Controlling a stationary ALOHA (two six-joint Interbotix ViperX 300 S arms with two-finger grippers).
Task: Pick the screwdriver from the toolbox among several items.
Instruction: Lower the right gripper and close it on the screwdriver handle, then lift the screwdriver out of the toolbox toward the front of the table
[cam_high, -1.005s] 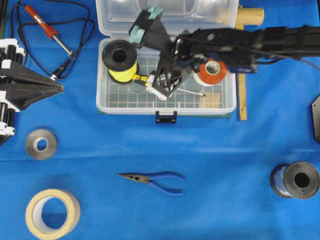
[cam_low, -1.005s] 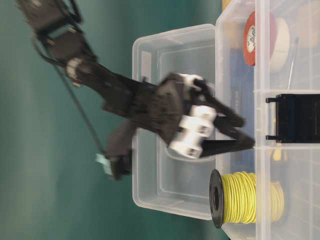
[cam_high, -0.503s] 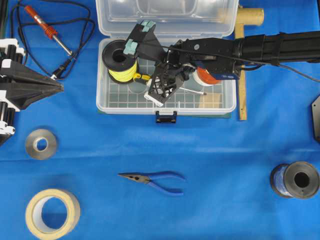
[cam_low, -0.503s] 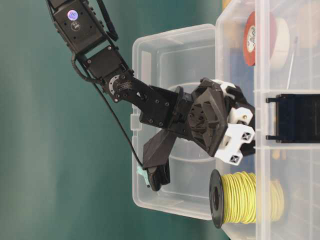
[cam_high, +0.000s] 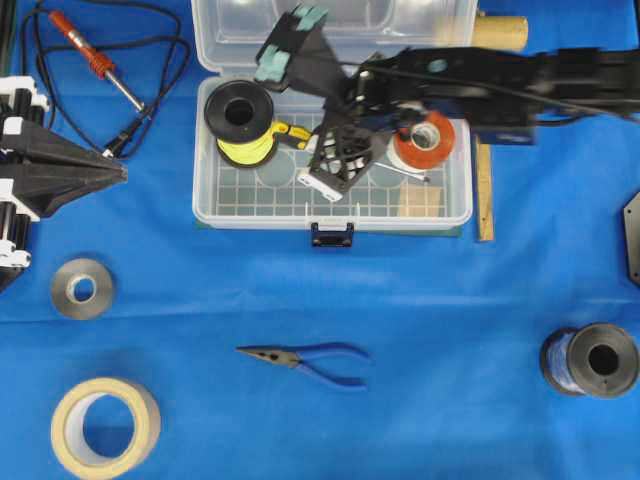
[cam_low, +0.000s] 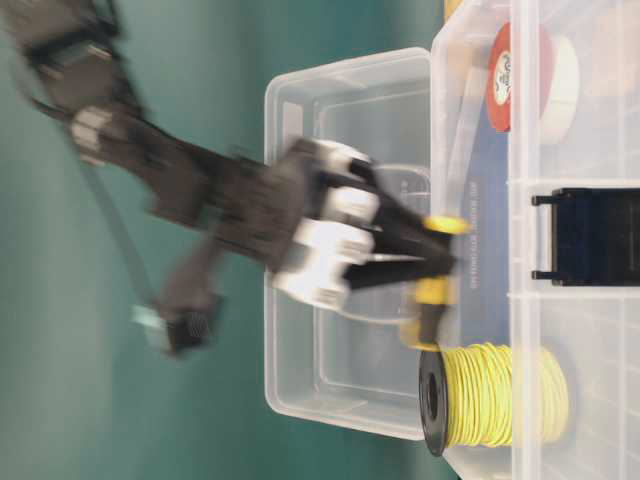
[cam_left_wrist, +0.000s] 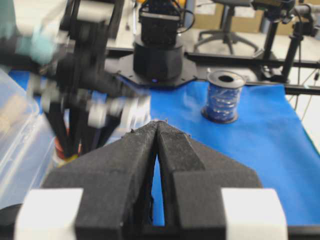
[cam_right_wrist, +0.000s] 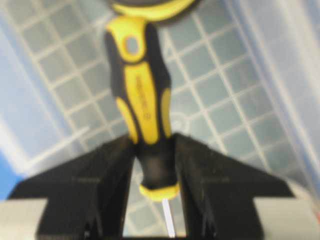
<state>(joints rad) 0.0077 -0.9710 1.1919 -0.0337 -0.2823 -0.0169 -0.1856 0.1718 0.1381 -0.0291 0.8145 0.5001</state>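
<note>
Gripping: right tool (cam_right_wrist: 152, 165) clamped on screwdriver (cam_right_wrist: 145, 115) handle | above toolbox (cam_high: 210, 205) floor

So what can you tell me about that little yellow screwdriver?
The screwdriver has a chunky yellow-and-black handle, seemingly plastic with rubbery grip, a hole near its butt, and a thin silver shaft. The right tool is clamped on the handle's lower end. It hangs over the grid floor of the clear toolbox, butt end near the yellow wire spool.
</note>
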